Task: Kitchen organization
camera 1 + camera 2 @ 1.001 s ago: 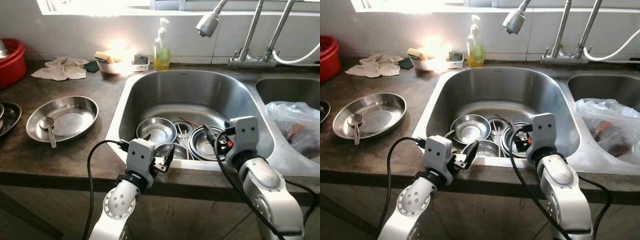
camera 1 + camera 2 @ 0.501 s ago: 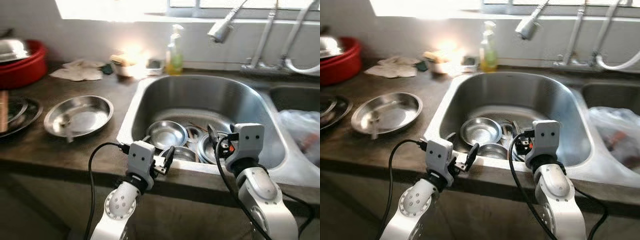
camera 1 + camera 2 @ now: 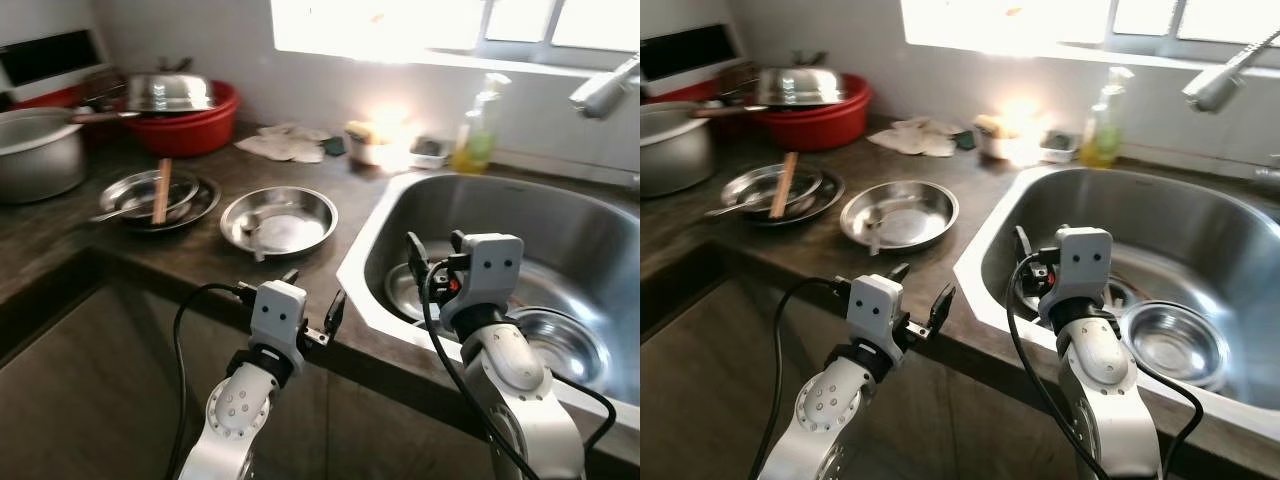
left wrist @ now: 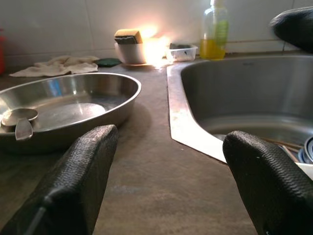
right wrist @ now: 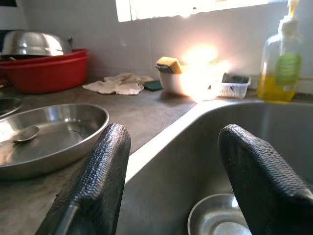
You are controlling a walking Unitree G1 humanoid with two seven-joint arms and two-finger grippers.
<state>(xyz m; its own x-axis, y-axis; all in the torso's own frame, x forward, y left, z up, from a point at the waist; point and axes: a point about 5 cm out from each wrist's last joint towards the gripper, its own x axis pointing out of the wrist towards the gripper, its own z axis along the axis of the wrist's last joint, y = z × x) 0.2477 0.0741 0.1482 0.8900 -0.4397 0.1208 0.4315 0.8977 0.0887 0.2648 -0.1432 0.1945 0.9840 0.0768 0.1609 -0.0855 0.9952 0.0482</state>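
- Two pincers hover empty at the front edge of the bench (image 3: 300, 262): the left pincer (image 3: 312, 300) is spread wide above the bench lip, and the right pincer (image 3: 432, 262) is spread too, just over the near rim of the sink (image 3: 600, 215).
- Several steel dishes await sorting. A shallow steel pan (image 3: 280, 218) with a spoon (image 4: 18, 120) in it rests on the bench just left of the sink; a stack of plates (image 3: 155, 198) with a wooden stick across it lies further left; a steel bowl (image 3: 1173, 340) sits on the sink floor.
- Behind, by the wall, stand a red basin (image 3: 190, 118) under a steel lid, a crumpled cloth (image 3: 285, 147), a sponge in a small cup (image 5: 170, 64) and a soap bottle (image 5: 283, 61).
- Handling, as I judge it: the pan is light, stiff and slick, probably wet. Its thin upturned rim is the only real purchase, so pinch across the near rim, one finger inside and one outside.
- The loose spoon would likely slide and clatter if the pan tilts; lift level, or take the spoon out first.
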